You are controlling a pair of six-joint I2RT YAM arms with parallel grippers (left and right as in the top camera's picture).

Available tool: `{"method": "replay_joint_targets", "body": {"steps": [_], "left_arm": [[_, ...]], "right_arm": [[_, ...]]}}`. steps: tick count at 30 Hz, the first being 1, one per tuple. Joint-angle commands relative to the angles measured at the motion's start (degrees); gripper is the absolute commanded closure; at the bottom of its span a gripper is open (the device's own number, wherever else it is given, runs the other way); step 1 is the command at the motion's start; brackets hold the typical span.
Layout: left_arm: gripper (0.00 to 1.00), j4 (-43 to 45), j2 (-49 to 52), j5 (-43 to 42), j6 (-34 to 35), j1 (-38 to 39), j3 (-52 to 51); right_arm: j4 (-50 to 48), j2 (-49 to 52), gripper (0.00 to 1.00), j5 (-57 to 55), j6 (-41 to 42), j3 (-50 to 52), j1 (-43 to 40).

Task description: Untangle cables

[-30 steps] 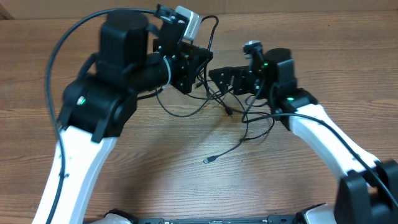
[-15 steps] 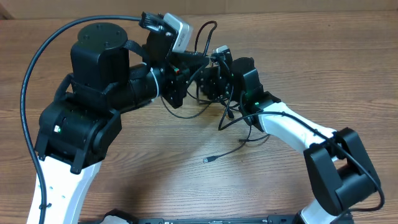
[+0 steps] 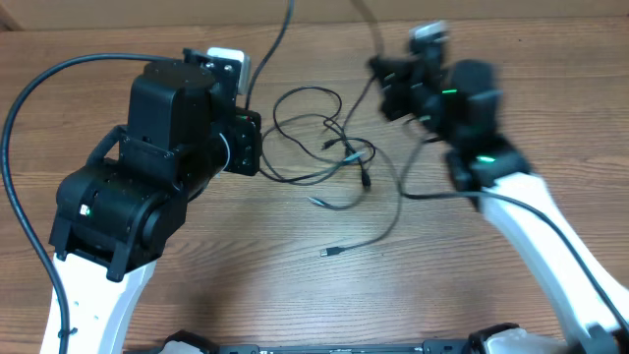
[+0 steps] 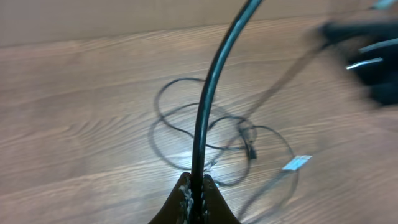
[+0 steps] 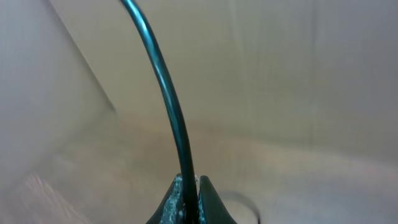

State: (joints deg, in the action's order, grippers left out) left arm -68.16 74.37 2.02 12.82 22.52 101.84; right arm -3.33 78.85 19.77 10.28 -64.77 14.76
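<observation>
On table [image 3: 236, 265] centre, cables [image 3: 329, 147] lie in loose tangled loops between the arms. Left gripper [image 4: 194, 190] pinches one strand tight; right gripper [image 5: 188, 190] likewise, strand rising upward.

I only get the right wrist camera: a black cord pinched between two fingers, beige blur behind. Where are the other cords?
Observer: Overhead, the cables lie in loose loops on the table between both arms.
Visitor: Is the other hand busy?
Observer: The left gripper is shut on a cable that runs up past the picture's top.
Visitor: Any loose ends?
Observer: One plug end lies on bare wood, nearer the arms' bases than the loops.
</observation>
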Motion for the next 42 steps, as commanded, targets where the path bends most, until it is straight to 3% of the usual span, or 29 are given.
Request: {"method": "replay_joint_targets", "body": {"steps": [1, 6, 12, 17, 20, 24, 27, 31, 33, 34, 35, 36, 37, 42], "left_arm": [[0.96, -0.8, 1.0, 3.4, 3.6, 0.3, 0.8], [0.96, -0.8, 4.9, -0.2, 4.4, 0.3, -0.4], [0.96, -0.7, 11.1, -2.8, 4.7, 0.3, -1.0], [0.96, -0.3, 16.7, -5.6, 4.6, 0.3, -1.0], [0.96, 0.3, 19.4, -9.3, 4.6, 0.4, -1.0], [0.96, 0.6, 22.6, -11.1, 4.6, 0.4, -1.0], [0.96, 0.6, 25.3, -11.1, 4.6, 0.4, -1.0], [0.96, 0.5, 27.6, -12.8, 4.6, 0.5, -1.0], [0.96, 0.7, 28.5, -14.9, 4.6, 0.7, -1.0], [0.96, 0.8, 29.0, -15.5, 4.6, 0.9, -1.0], [0.96, 0.9, 29.4, -15.6, 4.6, 1.2, -1.0], [0.96, 0.9, 29.7, -15.5, 4.5, 1.6, -1.0], [0.96, 1.0, 30.0, -15.5, 4.5, 2.0, -1.0], [0.96, 2.1, 30.5, -14.9, 4.6, 3.1, -1.0]], "right_arm": [[0.6, -5.9, 0.96, 10.4, 0.1, -1.5, -2.2], [0.9, -8.3, 0.96, 11.1, -2.9, -1.7, -2.5], [-2.6, -11.7, 0.96, 15.8, 1.9, -1.9, -3.1], [-13.5, -13.3, 0.96, 11.3, 1.6, -4.6, -7.4], [-14.1, -13.2, 0.96, 6.5, 0.4, -5.4, -9.4], [-1.0, -12.7, 0.96, -4.4, -7.4, -5.4, -10.2], [13.2, -10.5, 0.96, -10.9, -8.2, -5.4, -10.2], [22.5, -7.3, 0.96, -18.2, -9.1, -5.4, -10.3], [24.6, -4.9, 0.84, -24.0, -9.1, -5.4, -10.4], [25.4, -3.7, 0.64, -25.9, -9.1, -5.4, -10.4], [26.3, -2.6, 0.33, -26.3, -9.1, -5.4, -10.4], [27.1, -1.8, 0.13, -26.2, -9.1, -5.4, -10.3], [28.4, -0.8, 0.0, -26.2, -8.7, -5.4, -10.3], [37.7, 3.2, 0.0, -25.9, -0.7, -5.3, -10.3]]}}
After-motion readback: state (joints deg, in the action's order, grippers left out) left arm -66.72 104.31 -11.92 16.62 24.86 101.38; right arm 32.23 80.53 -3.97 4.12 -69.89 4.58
